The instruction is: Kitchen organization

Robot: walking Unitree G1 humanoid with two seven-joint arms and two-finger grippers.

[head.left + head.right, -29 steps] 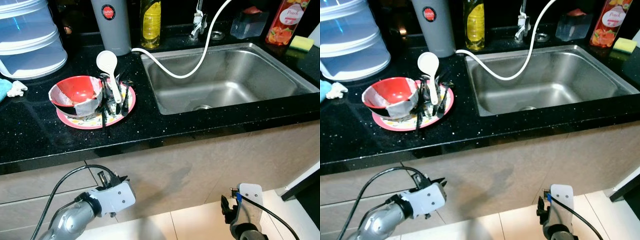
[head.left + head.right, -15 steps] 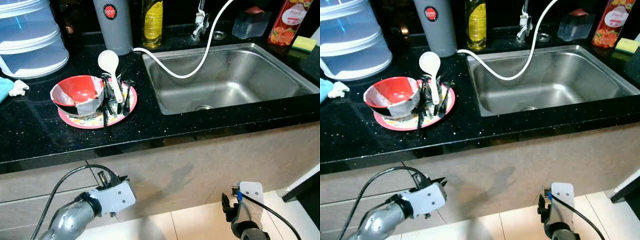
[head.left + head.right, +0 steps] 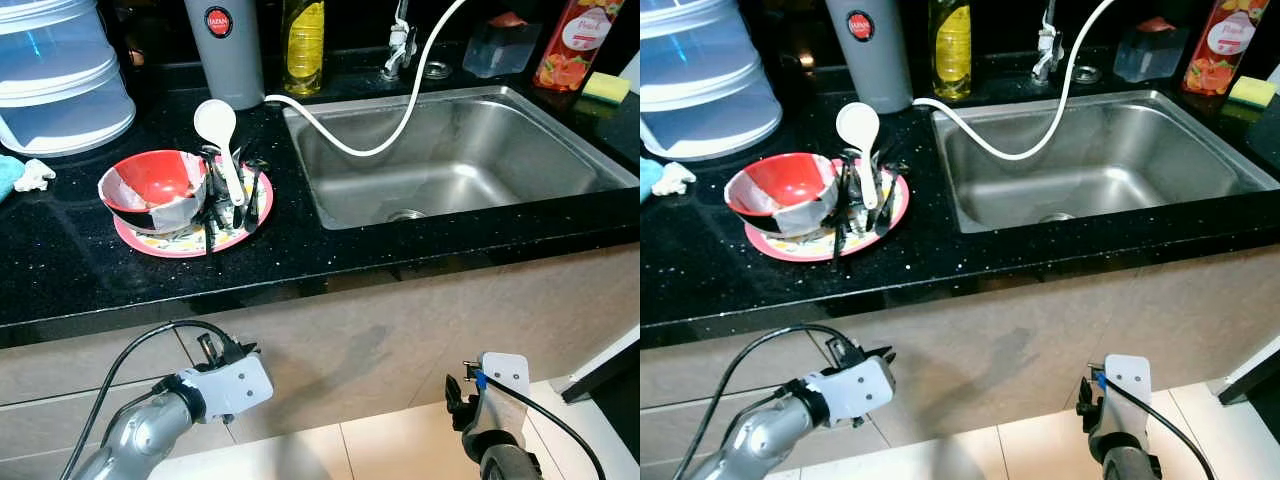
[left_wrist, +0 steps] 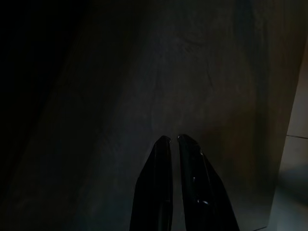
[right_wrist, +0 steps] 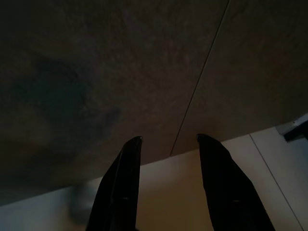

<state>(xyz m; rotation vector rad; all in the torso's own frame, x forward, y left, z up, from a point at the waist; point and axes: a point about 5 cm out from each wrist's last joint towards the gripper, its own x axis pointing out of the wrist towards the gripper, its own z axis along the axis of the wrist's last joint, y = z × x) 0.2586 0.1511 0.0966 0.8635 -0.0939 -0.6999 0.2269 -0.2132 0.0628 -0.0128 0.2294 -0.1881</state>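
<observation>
A red and grey bowl [image 3: 153,187] sits on a pink plate [image 3: 190,238] on the black counter [image 3: 90,270], left of the sink. A white ladle [image 3: 221,140] and several black utensils [image 3: 228,200] lie across the plate beside the bowl. Both arms hang low in front of the cabinet, below the counter edge. My left gripper [image 4: 172,139] is shut with nothing in it, pointing at the dark cabinet front. My right gripper [image 5: 168,139] is open and empty, facing the cabinet and the floor.
A steel sink [image 3: 450,160] with a white hose [image 3: 395,125] lies to the right. At the back stand a grey flask [image 3: 224,50], a yellow oil bottle [image 3: 302,45], a clear stacked container [image 3: 60,80], an orange bottle [image 3: 565,45] and a yellow sponge [image 3: 604,87]. A crumpled white scrap [image 3: 34,176] lies at the left.
Both arms have moved a little in front of the cabinet. The counter objects have not moved.
</observation>
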